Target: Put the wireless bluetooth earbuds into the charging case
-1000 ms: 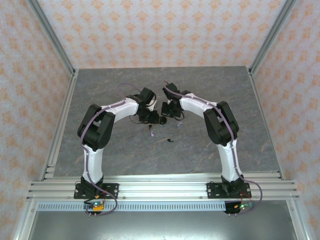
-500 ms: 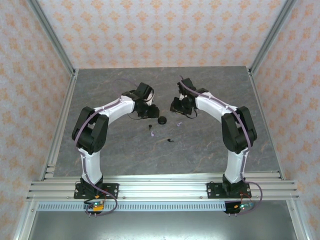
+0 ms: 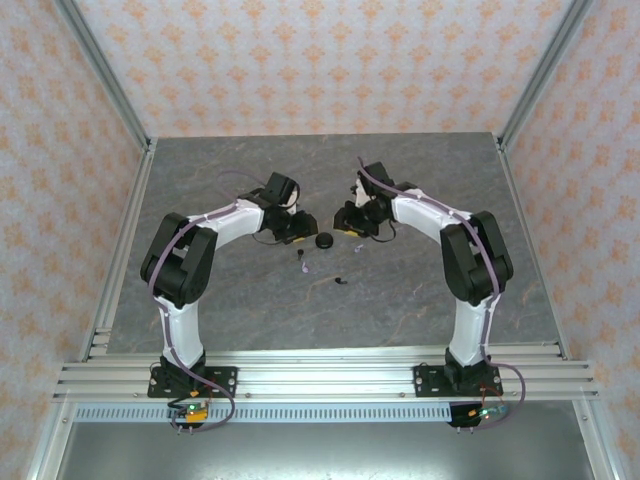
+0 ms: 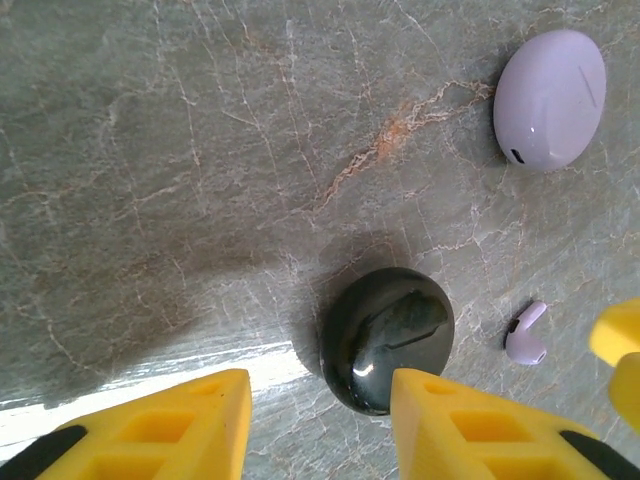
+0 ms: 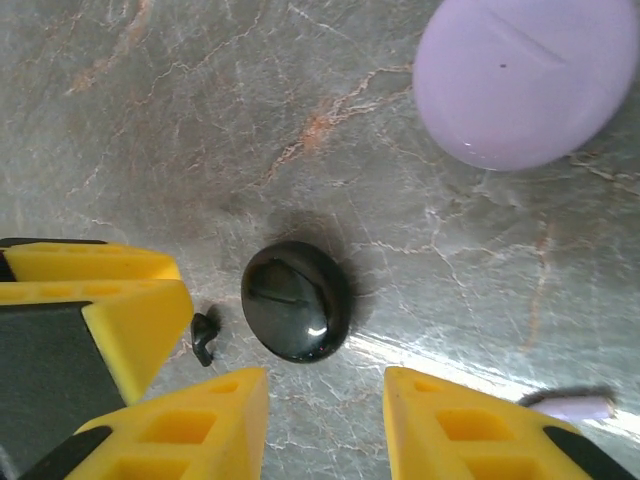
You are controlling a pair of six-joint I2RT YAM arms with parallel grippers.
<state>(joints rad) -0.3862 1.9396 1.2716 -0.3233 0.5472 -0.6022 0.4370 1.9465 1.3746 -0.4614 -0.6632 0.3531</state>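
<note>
Left pincer [image 4: 318,420]: spread, empty; you have the black puck [image 4: 388,338] just ahead of it.
Right pincer [image 5: 325,400]: spread, empty.
Lilac earbud [image 4: 527,334]: on the bench [image 4: 150,150], near the puck.
Black earbud [image 5: 204,338]: loose, beside the puck.

The puck [image 4: 388,335] rests on the table [image 4: 150,150], an earbud [image 4: 527,335] beside it (apart).

Grey marbled table [image 3: 400,300], orange-patterned walls [image 3: 330,60] around it

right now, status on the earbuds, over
Left pincer open, empty; right pincer open, empty. Black case closed; lilac earbud and black earbud loose beside it. Nothing in the way.
</note>
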